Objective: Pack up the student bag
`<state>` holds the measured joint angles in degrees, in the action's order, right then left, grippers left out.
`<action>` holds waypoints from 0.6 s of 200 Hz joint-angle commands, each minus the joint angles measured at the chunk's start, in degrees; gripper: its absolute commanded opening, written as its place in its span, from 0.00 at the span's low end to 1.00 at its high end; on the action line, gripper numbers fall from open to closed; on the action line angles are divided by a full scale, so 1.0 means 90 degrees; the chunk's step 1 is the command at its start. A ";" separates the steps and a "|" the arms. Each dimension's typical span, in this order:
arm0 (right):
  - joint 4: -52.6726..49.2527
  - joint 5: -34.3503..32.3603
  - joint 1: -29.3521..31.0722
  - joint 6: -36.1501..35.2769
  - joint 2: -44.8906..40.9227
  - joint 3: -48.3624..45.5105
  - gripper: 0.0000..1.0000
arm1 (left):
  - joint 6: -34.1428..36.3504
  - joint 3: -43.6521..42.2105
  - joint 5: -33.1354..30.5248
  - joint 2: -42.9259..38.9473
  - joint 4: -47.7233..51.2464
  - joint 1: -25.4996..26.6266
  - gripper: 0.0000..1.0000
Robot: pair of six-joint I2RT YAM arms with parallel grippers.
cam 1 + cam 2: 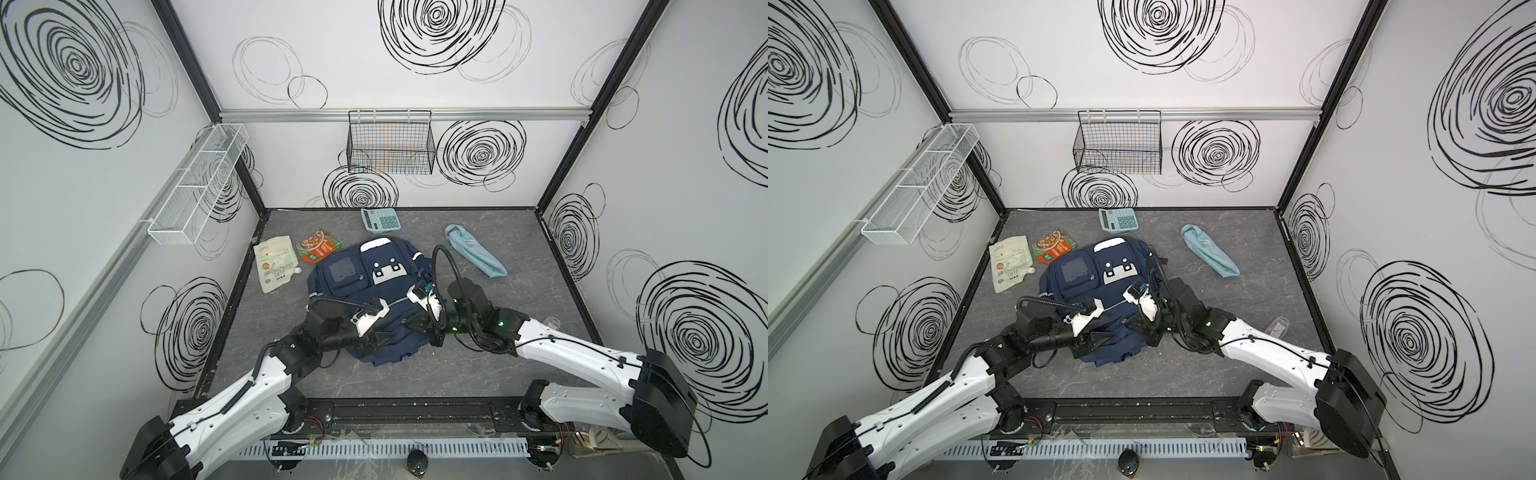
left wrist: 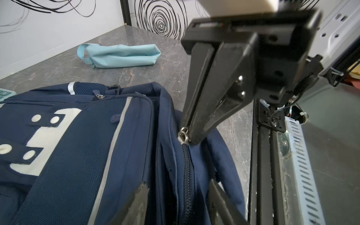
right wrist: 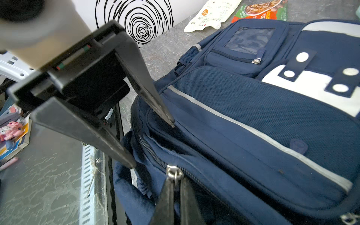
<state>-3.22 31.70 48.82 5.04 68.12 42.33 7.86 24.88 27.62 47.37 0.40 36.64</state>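
Note:
The student bag (image 1: 365,286) (image 1: 1096,286), navy with a white face patch, lies flat in the middle of the table in both top views. My right gripper (image 3: 176,182) (image 1: 415,327) is at its near end, shut on the metal zip pull (image 3: 174,173) (image 2: 183,134) of the main zip. My left gripper (image 2: 178,184) (image 1: 380,345) stands open just beside it. Its fingers (image 2: 143,187) straddle the closed black zip teeth (image 2: 188,175) without pinching the fabric. The bag's lining is hidden.
A light blue folded umbrella (image 1: 476,253) (image 2: 120,55) lies right of the bag. A calculator (image 1: 380,220) sits at the back, with a white pouch (image 1: 274,264) and an orange-green food packet (image 1: 316,247) to the left. A black wire basket (image 1: 390,143) and a white mesh basket (image 1: 199,183) hang on the walls.

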 commanded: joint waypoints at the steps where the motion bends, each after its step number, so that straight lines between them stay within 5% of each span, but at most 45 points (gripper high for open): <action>1: -0.0144 0.0170 0.0119 -0.0169 0.0100 0.0552 0.00 | 0.0265 0.0105 0.0078 0.0139 -0.0040 0.0031 0.53; 24: -0.0543 0.0310 0.0237 -0.0140 0.0246 0.0796 0.00 | 0.0308 0.0125 -0.0039 0.0272 -0.0113 0.0040 0.43; 57: -0.1466 0.0079 0.0319 -0.0163 0.0477 0.1246 0.00 | 0.0362 0.0110 -0.0370 0.0184 -0.0074 0.0002 0.00; 120: -0.2493 -0.0172 -0.0744 0.0449 0.0296 0.0849 0.00 | 0.0391 -0.0072 -0.1457 -0.0514 0.0143 -0.0104 0.00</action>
<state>-17.87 31.86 47.31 6.72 72.79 51.46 10.13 24.62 21.87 45.93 2.13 37.08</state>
